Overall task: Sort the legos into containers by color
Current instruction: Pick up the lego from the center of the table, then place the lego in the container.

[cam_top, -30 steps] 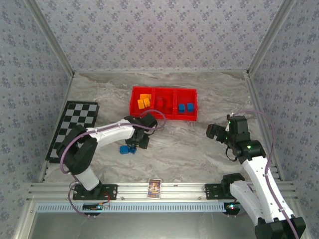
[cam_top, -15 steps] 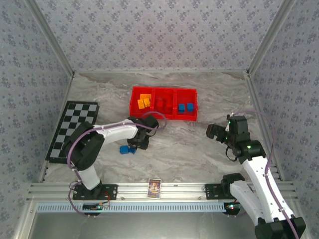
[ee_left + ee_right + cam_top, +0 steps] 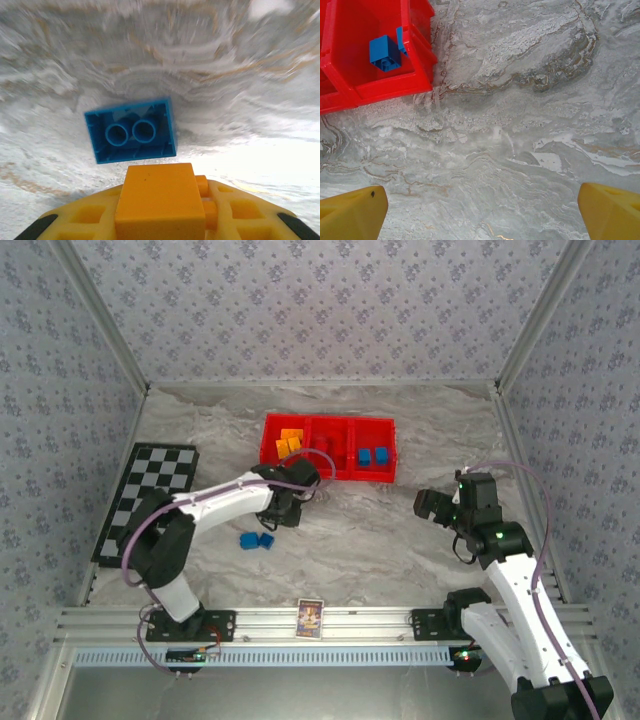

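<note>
3 small blue plastic bricks [image 3: 255,540] lie on the grey marbled table [image 3: 390,540], near the left gripper [image 3: 283,504], which is clamped on an orange-yellow plastic brick [image 3: 160,197]. The right gripper [image 3: 432,504] gapes wide, empty. The red 3-compartment plastic tray [image 3: 360,477] sits behind. A black-and-white checkered board [image 3: 145,498] lies left. The small printed card [image 3: 310,618] is unreadable.

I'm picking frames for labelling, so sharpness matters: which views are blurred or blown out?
Left wrist view: the marble table is streaked with motion blur, with washed-out glare at lower right, though the blue brick and the orange brick gripped in the left hand look crisp. Right wrist view: sharp and evenly lit. Top view: sharp, evenly lit, no glare.
</note>
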You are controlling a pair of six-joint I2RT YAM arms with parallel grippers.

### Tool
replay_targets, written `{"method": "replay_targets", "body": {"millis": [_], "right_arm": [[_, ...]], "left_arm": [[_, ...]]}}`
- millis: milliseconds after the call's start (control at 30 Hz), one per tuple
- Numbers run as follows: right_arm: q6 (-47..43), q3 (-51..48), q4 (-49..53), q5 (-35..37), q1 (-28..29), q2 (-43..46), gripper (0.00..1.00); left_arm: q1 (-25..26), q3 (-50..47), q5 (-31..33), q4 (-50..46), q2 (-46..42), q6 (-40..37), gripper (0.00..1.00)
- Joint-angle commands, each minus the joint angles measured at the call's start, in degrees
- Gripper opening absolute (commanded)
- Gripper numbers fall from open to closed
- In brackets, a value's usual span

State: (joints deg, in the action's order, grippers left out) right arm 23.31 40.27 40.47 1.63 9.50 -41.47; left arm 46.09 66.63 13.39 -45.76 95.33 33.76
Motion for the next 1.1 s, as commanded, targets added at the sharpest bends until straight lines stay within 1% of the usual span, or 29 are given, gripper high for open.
{"method": "replay_targets", "body": {"millis": [0,133,233,333,433,567,767,900,933,1000,1067], "right_arm": [[-0.3,-0.1,0.4,-0.2,0.0,0.0,1.00],[-0.2,0.0,0.4,-0.3,0.1,0.2,1.00],[-0.2,-0.1,0.4,-0.2,0.1,0.5,1.00],[-0.3,0.0,0.5,0.0,0.1,0.7,1.00],[-0.3,0.0,0.5,0.0,0.1,0.8,1.00],[-0.2,0.0,0.5,0.1,0.1,0.9,1.00],[-0.3,-0.1,0.4,-0.1,-0.1,0.9,1.00],[-0.3,-0.1,0.3,-0.1,-0.1,1.2,1.00],[-0.2,-0.2,0.3,-0.2,0.0,1.3,1.00],[-0.3,-0.3,0.1,-0.2,-0.1,1.3,1.00],[-0.3,-0.3,0.2,-0.2,-0.1,1.2,1.00]], "left_arm": [[-1.4,5.5,2.0,-3.4,-4.1,0.4,0.24],[-5.6,10.5,0.2,-3.5,-4.2,-2.0,0.25],[-9.3,15.9,-0.2,-4.0,-2.2,-4.7,0.24],[-13.3,22.1,-0.4,-4.6,2.2,-6.9,0.25],[-16.1,28.1,-0.3,-4.6,7.2,-8.1,0.25],[-18.0,35.5,-1.1,-4.2,14.1,-9.0,0.25],[-18.7,45.6,-1.0,-5.6,24.6,-8.7,0.25],[-19.2,50.6,-1.2,-6.4,29.9,-8.5,0.27],[-19.2,51.3,-1.0,-6.5,30.9,-8.4,0.33],[-19.3,52.1,-0.5,-6.4,32.0,-7.7,0.42],[-19.3,51.9,0.0,-5.5,32.2,-7.0,0.55]]}}
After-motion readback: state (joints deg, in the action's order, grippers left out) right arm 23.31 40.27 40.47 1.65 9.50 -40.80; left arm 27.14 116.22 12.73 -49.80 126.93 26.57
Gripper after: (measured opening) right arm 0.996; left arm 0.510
